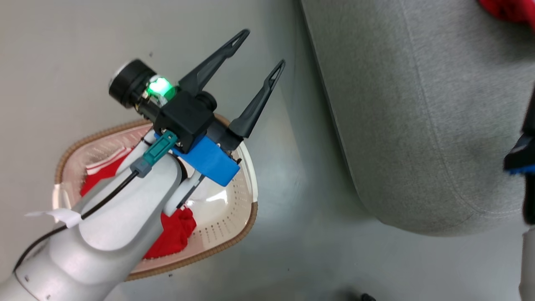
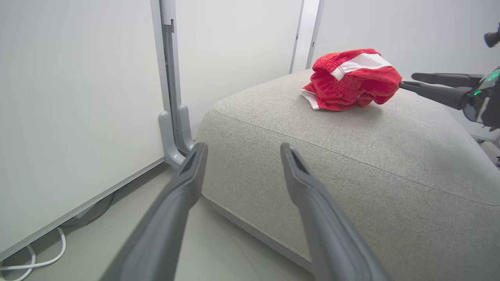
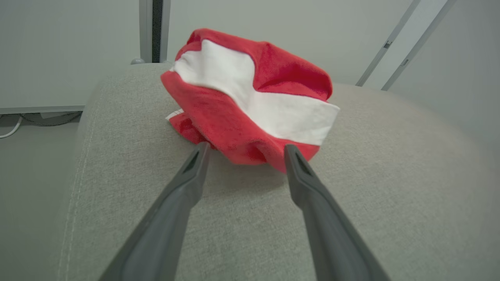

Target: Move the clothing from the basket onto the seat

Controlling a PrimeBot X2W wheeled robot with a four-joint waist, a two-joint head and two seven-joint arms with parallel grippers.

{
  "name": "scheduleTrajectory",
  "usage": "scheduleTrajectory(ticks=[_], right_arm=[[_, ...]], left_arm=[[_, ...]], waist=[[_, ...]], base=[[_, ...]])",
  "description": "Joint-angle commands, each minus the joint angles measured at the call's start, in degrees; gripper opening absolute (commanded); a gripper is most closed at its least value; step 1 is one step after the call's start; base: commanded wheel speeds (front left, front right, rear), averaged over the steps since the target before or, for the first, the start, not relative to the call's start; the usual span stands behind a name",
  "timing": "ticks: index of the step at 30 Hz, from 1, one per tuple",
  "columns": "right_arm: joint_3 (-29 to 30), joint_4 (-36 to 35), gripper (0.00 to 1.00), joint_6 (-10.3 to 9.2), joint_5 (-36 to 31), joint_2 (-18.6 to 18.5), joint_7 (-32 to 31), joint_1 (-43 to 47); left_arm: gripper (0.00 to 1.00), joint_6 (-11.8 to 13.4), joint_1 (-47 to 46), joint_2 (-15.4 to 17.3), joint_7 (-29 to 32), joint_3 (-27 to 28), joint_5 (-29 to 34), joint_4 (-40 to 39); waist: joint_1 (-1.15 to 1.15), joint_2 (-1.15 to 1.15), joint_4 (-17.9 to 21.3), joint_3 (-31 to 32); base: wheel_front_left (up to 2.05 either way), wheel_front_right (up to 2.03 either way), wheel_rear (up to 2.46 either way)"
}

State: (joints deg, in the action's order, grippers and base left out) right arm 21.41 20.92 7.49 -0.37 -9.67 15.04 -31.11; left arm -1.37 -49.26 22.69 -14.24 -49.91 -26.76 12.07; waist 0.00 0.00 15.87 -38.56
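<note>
The basket (image 1: 249,221) stands on the floor at the lower left of the head view, with red clothing (image 1: 175,235) lying in it, partly hidden by my left forearm. My left gripper (image 1: 264,47) hovers open above the basket's far rim, its fingers pointing toward the seat (image 1: 418,125). On the seat lies a bunched red and white garment (image 3: 250,93). My right gripper (image 3: 247,147) stands open at the garment's near edge, one finger on each side of a fold. The left wrist view shows that garment (image 2: 351,80) on the seat (image 2: 351,164), with the right gripper (image 2: 407,80) beside it.
A strip of grey floor (image 1: 301,209) separates the basket from the seat. Behind the seat are white wall panels and a grey post with a foot (image 2: 172,128). A white cable (image 2: 35,263) lies on the floor by the wall.
</note>
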Motion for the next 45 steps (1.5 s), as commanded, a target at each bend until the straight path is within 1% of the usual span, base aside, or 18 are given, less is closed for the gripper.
scheduleTrajectory(ticks=[1, 5, 7, 11, 16, 24, 34, 40, 45], right_arm=[[-1.3, -1.0, 1.00, 0.01, 0.1, 0.2, 0.2, 2.8], [-4.4, -3.7, 1.00, 0.01, 1.5, 0.8, 0.2, 7.3], [-5.1, -4.5, 1.00, 0.01, 2.0, 1.2, 0.2, 8.3], [-7.3, -7.5, 1.00, 0.01, 2.6, 2.3, 0.2, 11.2], [-10.3, -10.6, 1.00, 0.01, 2.2, 3.2, 0.2, 13.6], [-13.8, -14.9, 1.00, 0.02, 2.5, 4.8, 0.2, 16.2], [-16.1, -17.2, 1.00, 0.01, 1.9, 6.0, 0.2, 18.3], [-16.8, -17.7, 1.00, 0.02, 1.5, 6.5, 0.2, 20.4], [-17.1, -17.9, 1.00, 0.02, 1.5, 6.7, 0.2, 22.8]], left_arm=[[1.00, 0.4, 1.6, -0.5, -0.5, 0.5, -0.5, 0.8], [1.00, 0.8, 5.1, -1.4, -0.9, 2.1, -1.1, 1.8], [1.00, 0.9, 6.0, -1.8, -1.0, 2.8, -1.0, 1.6], [1.00, 1.6, 10.9, -2.9, -1.0, 7.2, 0.0, 0.0], [1.00, 1.5, 17.2, -4.4, -1.0, 13.2, 2.0, -1.0], [1.00, 0.5, 25.9, -7.2, -1.0, 23.5, 5.9, -2.1], [1.00, -1.1, 33.1, -11.0, -1.0, 35.5, 10.3, -3.4], [1.00, -2.2, 36.8, -13.2, -1.0, 41.0, 12.5, -3.2], [1.00, -3.6, 39.8, -14.9, -1.0, 43.7, 14.0, -2.8]], waist=[[0.00, 0.00, -0.6, 4.3], [0.00, 0.00, -1.3, 8.7], [0.00, 0.00, -1.6, 9.8], [0.00, 0.00, -3.0, 13.5], [0.00, 0.00, -5.2, 17.5], [0.00, 0.00, -9.0, 22.8], [0.00, 0.00, -13.5, 27.4], [0.00, 0.00, -15.1, 30.2], [0.00, 0.00, -15.8, 32.5]], base=[[0.00, 0.00, 0.00], [0.00, 0.00, 0.00], [0.00, 0.00, 0.00], [0.00, 0.00, 0.00], [0.00, 0.00, 0.00], [0.00, 0.00, 0.00], [0.00, 0.00, 0.00], [0.00, 0.00, 0.00], [0.00, 0.00, 0.00]])
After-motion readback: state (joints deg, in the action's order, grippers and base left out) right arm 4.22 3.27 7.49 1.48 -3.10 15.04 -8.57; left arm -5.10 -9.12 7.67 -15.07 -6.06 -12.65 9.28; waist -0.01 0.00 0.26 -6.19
